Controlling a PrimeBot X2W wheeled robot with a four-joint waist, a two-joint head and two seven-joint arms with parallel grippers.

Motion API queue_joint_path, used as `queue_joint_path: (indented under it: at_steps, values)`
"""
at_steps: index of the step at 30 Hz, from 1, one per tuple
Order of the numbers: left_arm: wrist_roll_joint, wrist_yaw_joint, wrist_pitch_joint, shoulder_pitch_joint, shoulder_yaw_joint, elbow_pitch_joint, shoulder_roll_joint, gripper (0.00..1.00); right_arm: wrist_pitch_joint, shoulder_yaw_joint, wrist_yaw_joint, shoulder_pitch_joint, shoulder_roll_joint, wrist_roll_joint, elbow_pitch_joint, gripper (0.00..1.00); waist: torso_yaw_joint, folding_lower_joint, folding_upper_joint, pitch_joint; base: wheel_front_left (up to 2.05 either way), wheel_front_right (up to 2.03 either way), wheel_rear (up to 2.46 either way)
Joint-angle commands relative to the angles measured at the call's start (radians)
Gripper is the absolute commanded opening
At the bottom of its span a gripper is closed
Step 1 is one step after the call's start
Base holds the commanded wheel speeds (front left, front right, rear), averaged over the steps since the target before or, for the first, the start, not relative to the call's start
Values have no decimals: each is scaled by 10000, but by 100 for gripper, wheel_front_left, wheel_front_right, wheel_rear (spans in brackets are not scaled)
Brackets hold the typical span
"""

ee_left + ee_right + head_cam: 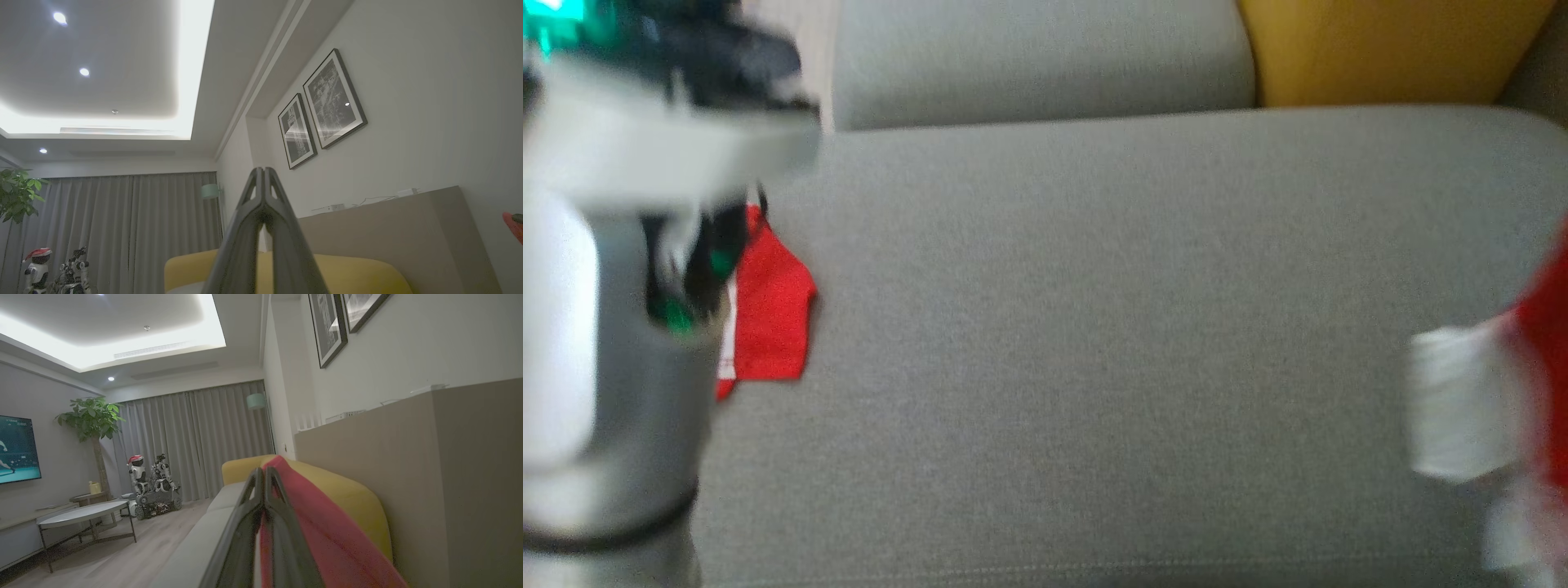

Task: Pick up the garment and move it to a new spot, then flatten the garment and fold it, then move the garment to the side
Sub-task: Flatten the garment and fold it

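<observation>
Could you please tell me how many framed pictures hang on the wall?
2. In the left wrist view they hang side by side on the wall: the left picture and the right picture. Others may lie outside the view.

No text, number or brand can be read in any view. The two framed pictures (pixel 322 110) on the wall (pixel 429 102) carry grey patterns; the left one perhaps holds lines of print, but it is too small to tell. The television (pixel 18 449) shows a pale figure on a green field, with no letters that I can make out. The white band on the red garment (pixel 772 314) is too blurred in the head view to show any label.
</observation>
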Motion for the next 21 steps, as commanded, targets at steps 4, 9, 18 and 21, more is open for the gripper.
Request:
queue_joint_path:
  at_steps: [4,9,18,21]
  values:
    - [-346,-474,160,-2514,502,1903,382,0,312,457,73,-2044,751,-164,754,0,-329,1,-1,1295,0,0,0]
    - [-716,-791,-768,-4488,714,4627,-28,0,-636,1109,73,-4451,1301,-436,3137,0,-477,1,-1,2442,0,0,0]
    - [-951,-954,-1844,-4483,672,5946,-678,0,-1647,2232,73,-6098,1905,-288,5695,0,-163,1,-1,2446,0,0,0]
    - [-1044,-988,-1973,-4150,701,6034,-844,0,-1813,2942,73,-6600,2227,198,6212,0,45,1,-1,2339,0,0,0]
